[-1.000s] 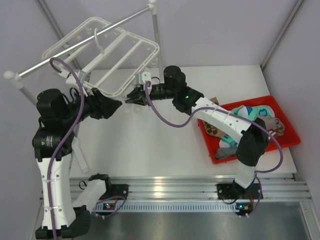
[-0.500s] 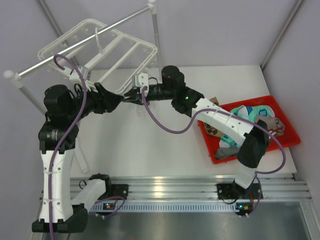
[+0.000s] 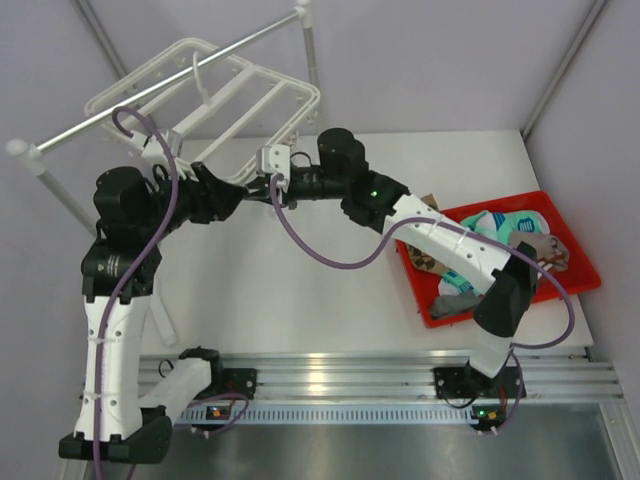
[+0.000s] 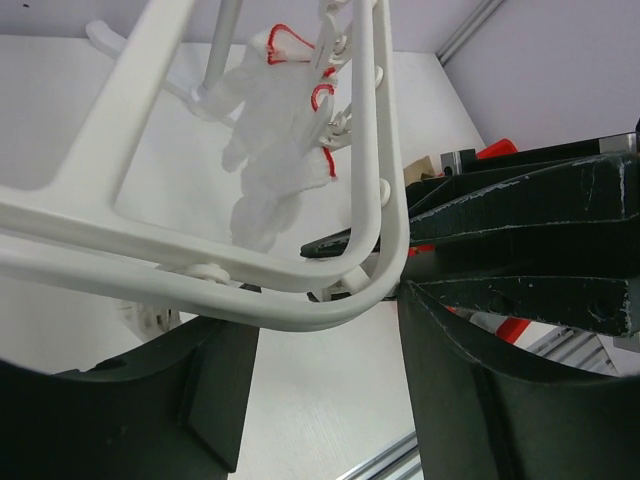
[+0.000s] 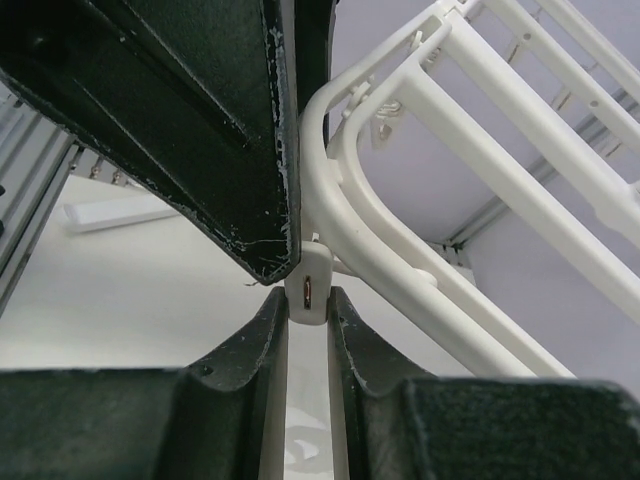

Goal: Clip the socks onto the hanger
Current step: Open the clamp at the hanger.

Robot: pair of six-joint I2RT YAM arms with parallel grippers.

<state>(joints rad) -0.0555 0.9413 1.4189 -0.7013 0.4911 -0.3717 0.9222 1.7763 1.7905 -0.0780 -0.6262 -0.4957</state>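
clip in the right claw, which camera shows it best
Right wrist: the clip sits close up between the right claw's fingers. Top external makes it too small to see; left wrist hides it behind the hanger corner.

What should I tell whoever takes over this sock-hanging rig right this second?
Left claw: open, fingers either side of the hanger's near corner; no clear clamp.
Right claw: shut on a white clip at that same corner.
Socks: some piled in the red tray on the right; neither claw holds one.
Done: white socks with red trim clipped on the hanger.
Left: fetch a sock from the tray, bring it to a clip, pinch it in, then repeat for the others.
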